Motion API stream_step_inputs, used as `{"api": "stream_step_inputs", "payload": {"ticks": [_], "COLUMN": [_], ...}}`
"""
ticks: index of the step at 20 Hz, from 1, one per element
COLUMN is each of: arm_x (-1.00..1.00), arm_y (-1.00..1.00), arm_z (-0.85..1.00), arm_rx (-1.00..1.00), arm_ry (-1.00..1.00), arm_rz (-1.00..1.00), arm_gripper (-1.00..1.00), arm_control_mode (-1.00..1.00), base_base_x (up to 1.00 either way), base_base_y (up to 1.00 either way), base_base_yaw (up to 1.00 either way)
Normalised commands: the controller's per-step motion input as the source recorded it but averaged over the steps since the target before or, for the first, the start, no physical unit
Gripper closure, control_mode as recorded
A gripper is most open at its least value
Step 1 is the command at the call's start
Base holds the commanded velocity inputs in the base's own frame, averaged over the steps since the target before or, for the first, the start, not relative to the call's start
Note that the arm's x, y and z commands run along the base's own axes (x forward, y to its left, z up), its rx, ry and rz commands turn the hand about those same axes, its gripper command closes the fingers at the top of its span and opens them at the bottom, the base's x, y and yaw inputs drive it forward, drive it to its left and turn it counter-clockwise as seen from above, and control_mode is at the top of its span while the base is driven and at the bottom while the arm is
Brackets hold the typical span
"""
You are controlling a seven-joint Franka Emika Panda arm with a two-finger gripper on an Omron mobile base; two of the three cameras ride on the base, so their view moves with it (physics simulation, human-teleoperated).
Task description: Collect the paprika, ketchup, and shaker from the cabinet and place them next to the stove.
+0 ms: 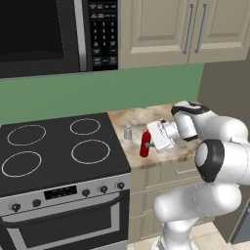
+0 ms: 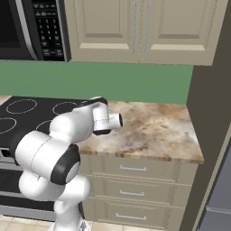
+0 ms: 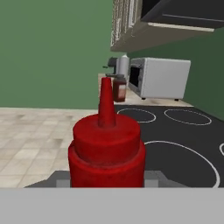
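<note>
The ketchup (image 1: 145, 143), a slim red bottle with a pointed nozzle, stands upright at the counter surface just right of the stove (image 1: 53, 146). My gripper (image 1: 150, 141) is shut on its body from the right. In the hand view the ketchup (image 3: 106, 148) sits close up between my fingertips (image 3: 151, 178). The shaker (image 1: 128, 132), a small grey cylinder, stands on the counter a little left of and behind the bottle, near the stove's edge. Far across the burners a dark red jar with a dark lid, the paprika (image 3: 119, 89), stands beside a grey toaster oven (image 3: 159, 78). The cabinet is in view, closed, above the counter.
The marbled counter (image 2: 153, 126) stretches right of the stove to a dark tall unit (image 2: 212, 113). A microwave (image 1: 49, 34) and closed beige wall cupboards (image 1: 195, 29) hang above. My white arm (image 2: 67, 131) leans over the counter's left end. Drawers sit below the counter.
</note>
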Motion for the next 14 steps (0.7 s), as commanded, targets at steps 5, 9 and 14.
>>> {"api": "stream_step_inputs", "payload": {"ticks": [5, 9, 14], "arm_x": [0.03, 0.0, 0.04], "arm_y": [0.14, 0.13, 0.01], "arm_z": [-0.19, -0.16, -0.09], "arm_rx": [0.0, 0.0, 0.0], "arm_ry": [0.0, 0.0, -0.02], "arm_rz": [0.0, 0.0, 0.02], "arm_gripper": [1.0, 1.0, 1.0], "arm_control_mode": [-1.0, -1.0, -1.0], "base_base_x": [0.0, 0.0, 0.0], "base_base_y": [0.0, 0.0, 0.0], "base_base_yaw": [0.0, 0.0, 0.0]}}
